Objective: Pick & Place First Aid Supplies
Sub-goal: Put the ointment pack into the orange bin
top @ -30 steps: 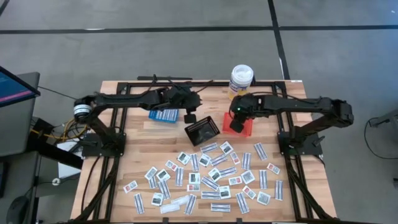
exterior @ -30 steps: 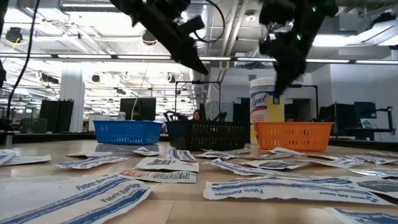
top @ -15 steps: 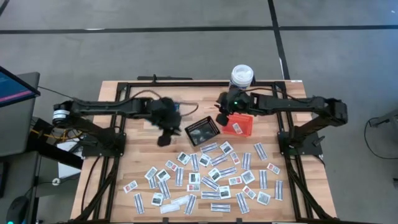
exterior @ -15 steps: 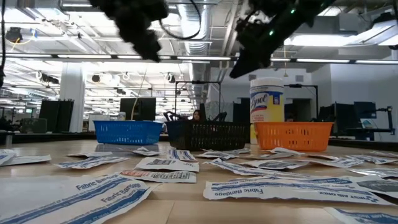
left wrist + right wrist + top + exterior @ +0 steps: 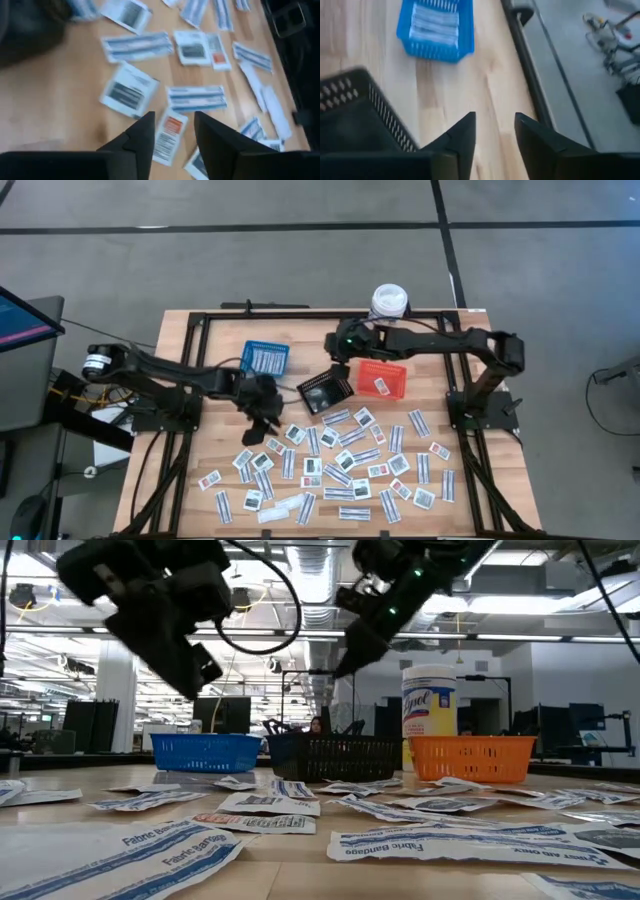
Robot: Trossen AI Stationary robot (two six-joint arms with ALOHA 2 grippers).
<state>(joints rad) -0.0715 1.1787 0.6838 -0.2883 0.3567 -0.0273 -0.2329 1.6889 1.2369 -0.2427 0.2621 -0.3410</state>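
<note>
Several small white packets [image 5: 340,465] lie flat and scattered on the near half of the wooden table, some as narrow strips, some as squares. My left gripper [image 5: 260,430] hangs open above the left part of this scatter. In its wrist view a square packet with an orange-red mark [image 5: 169,134] lies below the gap between the fingers. My right gripper [image 5: 340,345] is open and empty, hovering at the far side of the black basket [image 5: 325,390]. One white packet [image 5: 378,385] lies in the orange basket [image 5: 395,370], and narrow strips lie in the blue basket [image 5: 264,358].
Three small baskets stand in a row across the table's middle: blue [image 5: 205,752], black [image 5: 335,758] and orange [image 5: 470,758]. A tall white bottle with a yellow label [image 5: 388,302] stands at the far edge behind the orange basket. A black frame rims the table.
My left gripper has swung from the far side of the black basket toward the near edge and down over the scattered packets. My right gripper has moved from over the orange basket toward the table's left, to the black basket's far side. A white packet now shows in the orange basket.
</note>
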